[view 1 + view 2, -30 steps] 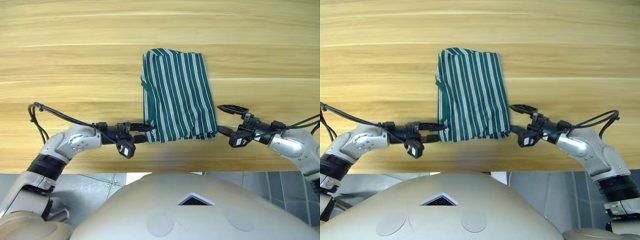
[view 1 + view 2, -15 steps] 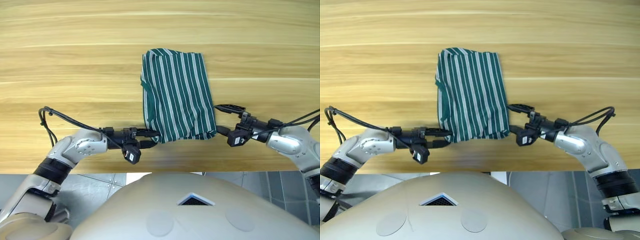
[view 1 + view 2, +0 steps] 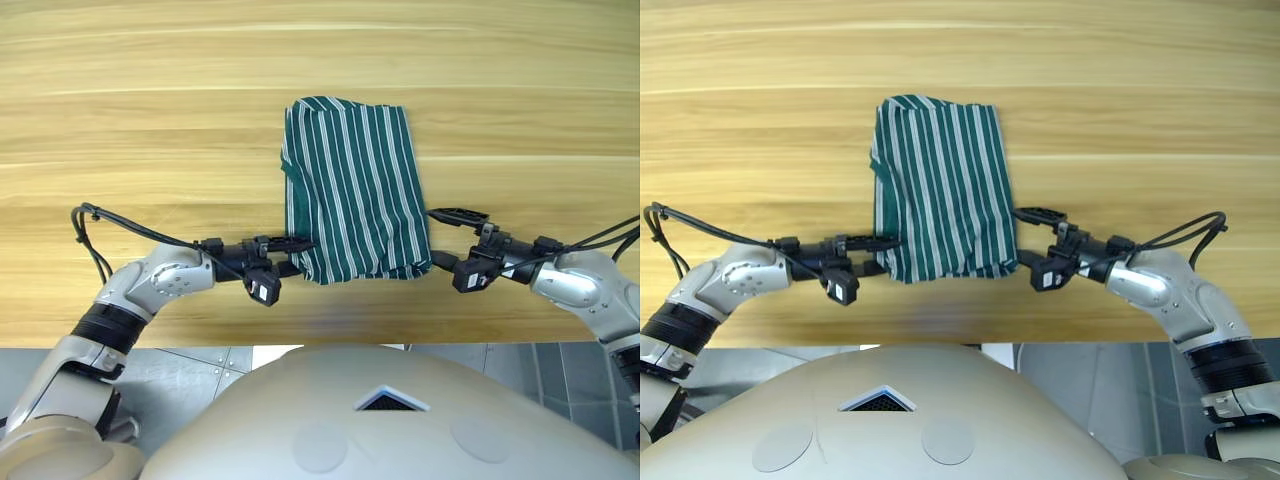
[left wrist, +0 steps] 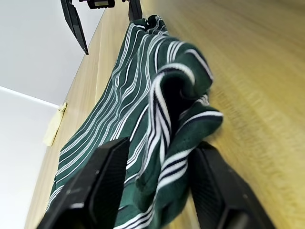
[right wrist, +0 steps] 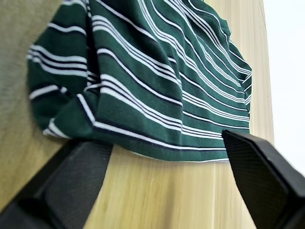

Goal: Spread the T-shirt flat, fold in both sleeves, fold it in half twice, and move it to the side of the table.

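Two grippers are stationed at the near corners of the T-shirt (image 3: 355, 190), which lies as a narrow striped rectangle on the wooden table (image 3: 150, 120), centrally placed and close to the near edge.

Left side: the left gripper (image 3: 290, 255) is set against the near-left corner. Its fingers (image 4: 102, 183) are drawn in on a bunched fold of cloth, which is pressed from both sides and appears to be held.

Right side: the right gripper (image 3: 448, 240) is positioned at the near-right corner with its jaws spread wide. One finger is low by the hem and the other is raised above it. Nothing is gripped there; the corner lies just ahead of the opening.

Assessment: the sleeves are judged to be already turned in, and a half fold is being set up. For the next move, the right corner would need to be clamped. Both corners could then be raised together and carried level to the far hem, so that the edges are matched without skew.
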`<control>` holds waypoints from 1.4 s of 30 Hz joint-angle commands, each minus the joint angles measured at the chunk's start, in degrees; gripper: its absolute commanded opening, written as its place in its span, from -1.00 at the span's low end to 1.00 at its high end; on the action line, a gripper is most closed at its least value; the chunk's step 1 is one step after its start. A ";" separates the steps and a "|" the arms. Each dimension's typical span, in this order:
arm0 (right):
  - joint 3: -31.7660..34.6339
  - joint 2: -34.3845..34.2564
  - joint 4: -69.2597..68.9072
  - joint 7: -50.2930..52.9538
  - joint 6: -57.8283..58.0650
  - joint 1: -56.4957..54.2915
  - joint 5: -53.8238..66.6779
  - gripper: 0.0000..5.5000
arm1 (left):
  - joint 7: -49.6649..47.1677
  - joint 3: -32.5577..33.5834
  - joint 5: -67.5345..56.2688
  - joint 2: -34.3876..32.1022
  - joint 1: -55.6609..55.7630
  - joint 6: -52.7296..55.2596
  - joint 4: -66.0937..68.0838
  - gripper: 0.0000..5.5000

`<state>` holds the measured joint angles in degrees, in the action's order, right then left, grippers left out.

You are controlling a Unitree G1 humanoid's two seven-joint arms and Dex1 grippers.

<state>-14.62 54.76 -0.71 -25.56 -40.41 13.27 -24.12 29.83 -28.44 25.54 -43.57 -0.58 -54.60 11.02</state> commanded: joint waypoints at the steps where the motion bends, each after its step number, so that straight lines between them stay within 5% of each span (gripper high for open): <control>1: -2.36 -0.35 1.91 -2.59 0.89 1.37 -2.84 0.52 | 2.65 -2.06 1.89 -1.07 -1.27 0.40 0.90 -0.46; 10: -3.41 -0.85 2.54 -2.88 0.99 0.32 -3.19 0.52 | 3.09 -1.80 0.19 -1.45 -2.82 0.93 -1.34 -0.57; 19: -3.84 0.64 2.43 -4.05 0.69 0.60 -3.17 0.52 | -0.07 0.67 1.17 -0.02 -1.22 1.48 0.77 -0.93; 29: -7.87 -0.43 0.73 -7.68 -1.74 -1.13 0.15 0.52 | -1.05 0.54 0.78 0.42 -1.09 1.33 1.33 -0.95; 42: -5.77 -1.47 2.02 -6.15 -0.06 -3.14 1.39 -0.31 | -2.92 2.87 1.01 0.91 -3.68 3.64 0.64 -0.95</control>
<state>-21.79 52.46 -0.13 -31.30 -42.68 8.97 -21.31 26.45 -25.59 24.41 -42.11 -2.48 -53.28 10.13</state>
